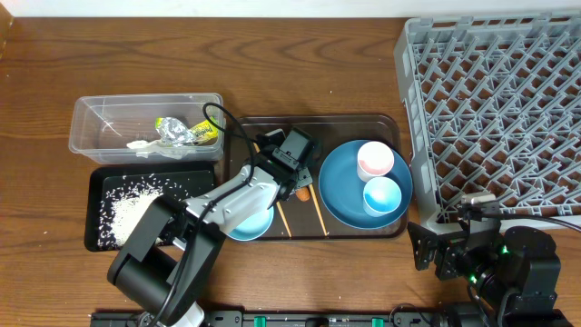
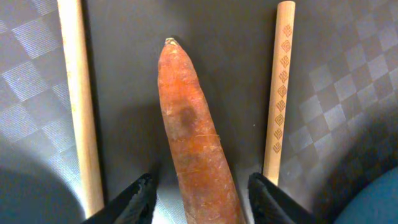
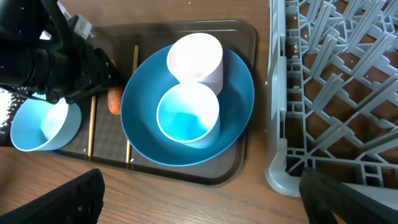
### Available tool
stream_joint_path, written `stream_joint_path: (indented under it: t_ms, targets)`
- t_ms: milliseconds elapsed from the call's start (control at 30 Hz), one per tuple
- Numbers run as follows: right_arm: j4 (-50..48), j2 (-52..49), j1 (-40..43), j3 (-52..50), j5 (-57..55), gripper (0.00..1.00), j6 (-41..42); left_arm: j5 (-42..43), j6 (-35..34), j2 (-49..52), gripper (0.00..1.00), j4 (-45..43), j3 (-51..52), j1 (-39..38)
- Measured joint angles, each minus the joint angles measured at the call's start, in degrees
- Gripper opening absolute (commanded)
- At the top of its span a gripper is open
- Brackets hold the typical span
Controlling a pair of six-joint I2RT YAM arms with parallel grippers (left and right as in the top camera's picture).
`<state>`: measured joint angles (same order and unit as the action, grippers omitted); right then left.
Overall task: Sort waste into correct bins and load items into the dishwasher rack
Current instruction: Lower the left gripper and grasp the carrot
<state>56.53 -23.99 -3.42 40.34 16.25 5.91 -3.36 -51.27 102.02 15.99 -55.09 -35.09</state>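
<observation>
Dark wood counter (image 1: 272,54), with a brown serving tray (image 1: 318,119) at its centre.

Left gripper (image 2: 202,194): released, jaws spread to either side of the thick end of the orange carrot piece (image 2: 193,137). No contact visible.

The carrot lies flat on the tray between two wooden chopsticks (image 2: 81,106), one just outside each jaw.

Judgement: light, firm, and tapered, so a pinch near the tip would squirt it out. Grip across the thick mid-body with gentle pressure, keeping the jaws inside the chopsticks.

Right gripper (image 3: 202,199): released, holding nothing, well apart from the carrot and beside the dishwasher rack (image 3: 323,93).
</observation>
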Motion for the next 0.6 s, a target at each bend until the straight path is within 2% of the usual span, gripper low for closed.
stream_joint_path:
  t_ms: [167, 433, 600]
  targets:
    - [0.0, 0.0, 0.0, 0.0, 0.0, 0.99, 0.0, 0.0, -0.3, 0.0, 0.32, -0.1, 0.0, 0.0]
    - [0.0, 0.0, 0.0, 0.0, 0.0, 0.99, 0.0, 0.0, -0.2, -0.5, 0.27, 0.0, 0.0, 0.0]
    - [0.0, 0.0, 0.0, 0.0, 0.0, 0.99, 0.0, 0.0, -0.1, -6.0, 0.24, 0.1, 0.0, 0.0]
